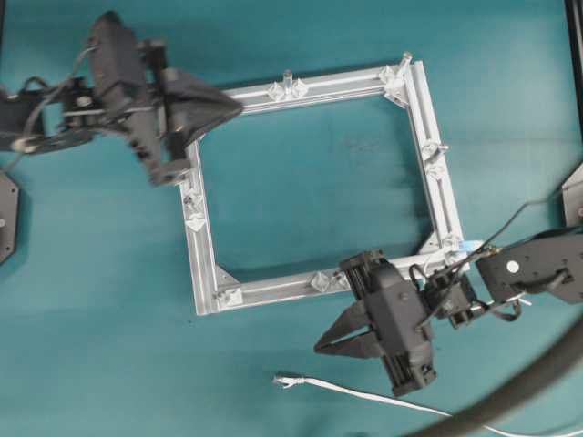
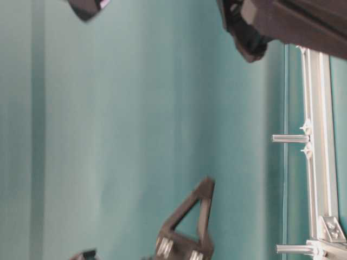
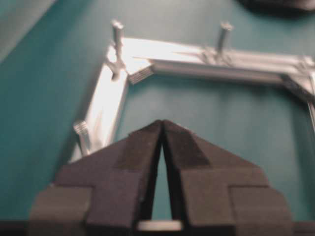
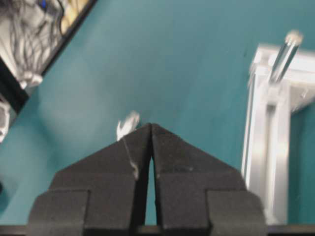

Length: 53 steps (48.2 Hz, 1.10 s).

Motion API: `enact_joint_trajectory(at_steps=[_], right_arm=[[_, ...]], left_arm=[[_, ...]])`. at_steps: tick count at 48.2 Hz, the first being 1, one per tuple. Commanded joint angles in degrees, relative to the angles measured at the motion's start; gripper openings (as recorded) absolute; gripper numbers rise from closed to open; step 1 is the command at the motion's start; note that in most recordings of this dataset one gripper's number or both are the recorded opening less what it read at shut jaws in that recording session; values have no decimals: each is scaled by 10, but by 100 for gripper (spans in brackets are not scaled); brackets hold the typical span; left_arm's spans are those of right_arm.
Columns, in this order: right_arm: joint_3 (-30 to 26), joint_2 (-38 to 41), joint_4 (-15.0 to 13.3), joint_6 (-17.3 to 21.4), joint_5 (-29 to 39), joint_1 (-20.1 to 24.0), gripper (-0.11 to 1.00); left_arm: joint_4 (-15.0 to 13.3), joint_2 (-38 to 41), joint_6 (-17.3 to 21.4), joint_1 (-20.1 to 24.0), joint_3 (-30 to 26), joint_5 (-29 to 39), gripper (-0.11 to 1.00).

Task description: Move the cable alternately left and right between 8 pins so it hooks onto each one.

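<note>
White cable [image 1: 364,393] lying loose on the teal surface [image 1: 301,191]
String-thin with a small pale plug end, below the silver frame [image 1: 437,173] and near the right gripper [image 1: 323,347]; both grippers' jaws closed, empty.

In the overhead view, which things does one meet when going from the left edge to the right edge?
Left gripper → pin on the frame's top bar → cable's plug end → right gripper → aluminium frame's right bar → thick dark hose.
</note>
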<state>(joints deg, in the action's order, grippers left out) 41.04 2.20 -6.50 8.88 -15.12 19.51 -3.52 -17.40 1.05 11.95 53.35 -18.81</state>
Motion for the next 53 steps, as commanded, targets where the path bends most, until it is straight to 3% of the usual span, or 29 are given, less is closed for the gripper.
enact_joint_trajectory(at_steps=[1,12,17,27,29,38,53], right_arm=[[-32,-8,1,13,29,10,0],[-105,39,1,39,99,38,0],[-137,64,1,46,143,47,5],[-186,107,0,70,212,50,54],[-196,116,0,75,227,50,60],[-241,156,1,98,277,51,59],[-266,204,-4,110,284,51,59]], left_arm=[[0,-54,2,-16,11,44,14],[-1,-137,1,-47,56,98,59],[-1,-163,-4,-62,77,104,72],[-1,-204,-32,-93,119,104,73],[-1,-213,-33,-100,127,104,73],[-1,-269,-34,-115,161,117,73],[-1,-345,-33,-115,177,180,73]])
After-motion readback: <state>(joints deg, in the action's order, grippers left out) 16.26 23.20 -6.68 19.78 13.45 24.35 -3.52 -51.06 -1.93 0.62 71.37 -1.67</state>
